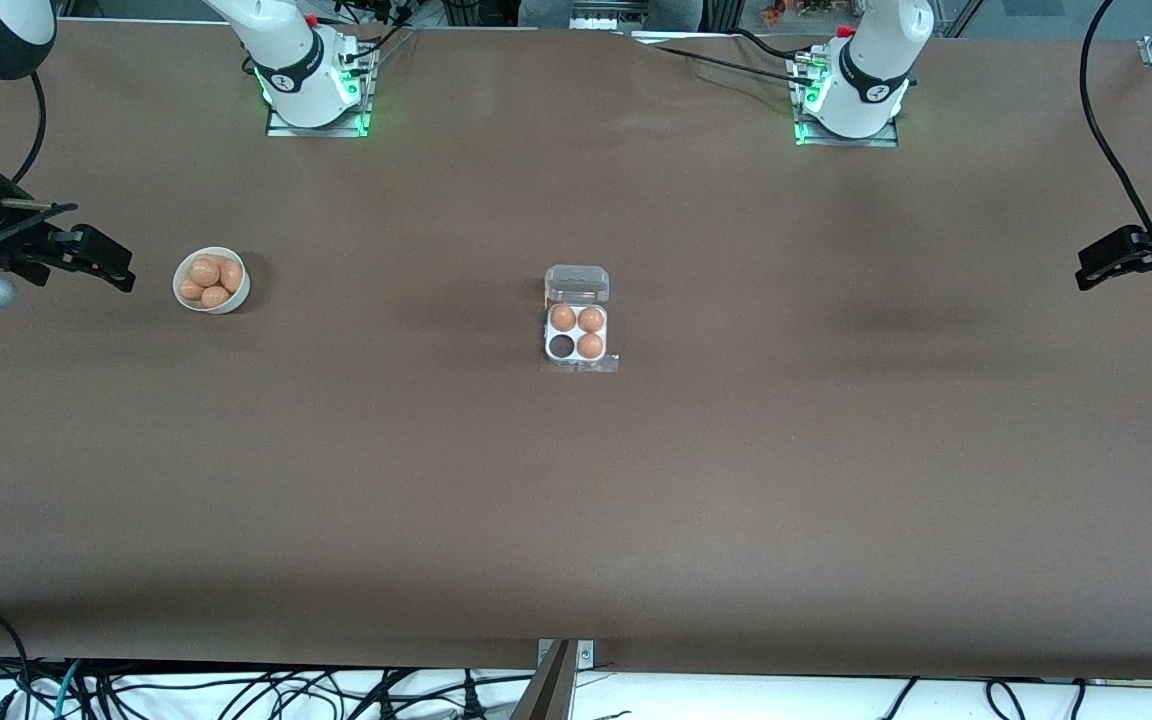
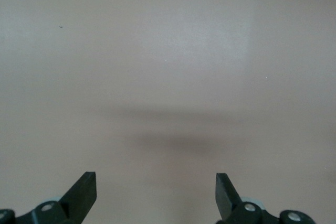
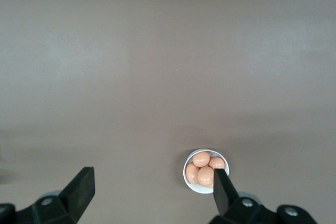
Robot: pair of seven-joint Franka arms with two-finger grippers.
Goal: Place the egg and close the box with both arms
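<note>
While both arms wait up in the air at the table's ends, the box (image 1: 577, 333) sits mid-table, its clear lid (image 1: 577, 284) swung open; three eggs (image 1: 576, 331) fill three of its four cells and one cell (image 1: 562, 346) is vacant. One white bowl (image 1: 210, 281) holding five eggs (image 1: 215, 280) sits toward the right arm's end. The right gripper (image 1: 91, 262) and left gripper (image 1: 1116, 258) are spread wide, holding nothing.

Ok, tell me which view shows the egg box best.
The front view: the box sits mid-table, clear lid open, three eggs in it and one cell empty. The left wrist view shows only bare table; the right wrist view shows only the bowl of eggs.
</note>
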